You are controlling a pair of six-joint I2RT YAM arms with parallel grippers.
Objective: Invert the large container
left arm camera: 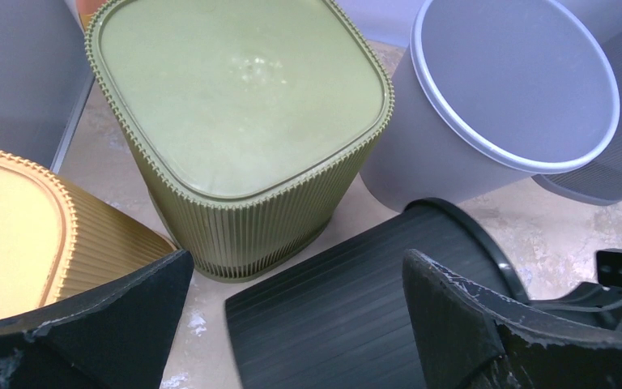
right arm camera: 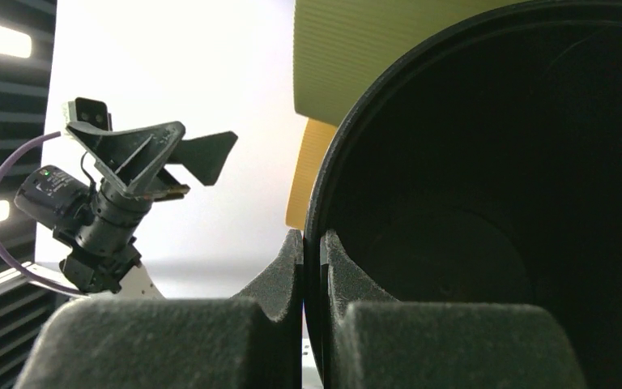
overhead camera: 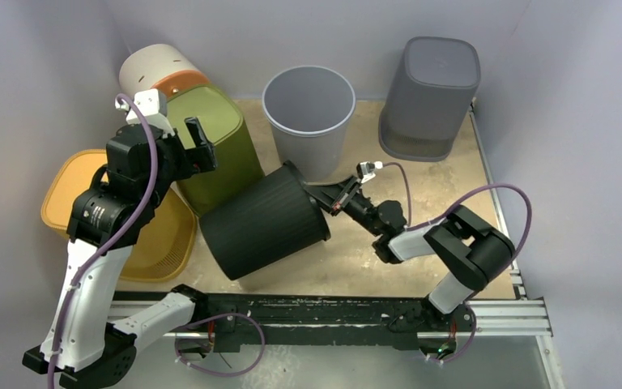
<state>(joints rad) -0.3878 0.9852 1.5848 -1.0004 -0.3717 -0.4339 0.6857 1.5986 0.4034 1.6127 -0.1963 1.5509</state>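
Observation:
The large container (overhead camera: 263,223) is a black ribbed bin lying on its side at the table's middle, its mouth facing right. My right gripper (overhead camera: 326,197) is shut on its rim, one finger inside and one outside. In the right wrist view the rim runs between the right gripper's (right arm camera: 313,243) pads, and the bin's dark inside (right arm camera: 486,203) fills the right half. My left gripper (overhead camera: 198,146) hangs open above the olive bin, holding nothing. Seen from the left wrist, the ribbed black wall (left arm camera: 356,308) shows between the open left gripper's fingers.
An olive bin (overhead camera: 215,142) stands upside down just behind the black one. A grey round bin (overhead camera: 308,113) stands upright behind it, and a dark grey bin (overhead camera: 431,93) sits upside down at the back right. An orange bin (overhead camera: 121,215) lies at the left. A white-and-orange cylinder (overhead camera: 158,69) stands back left.

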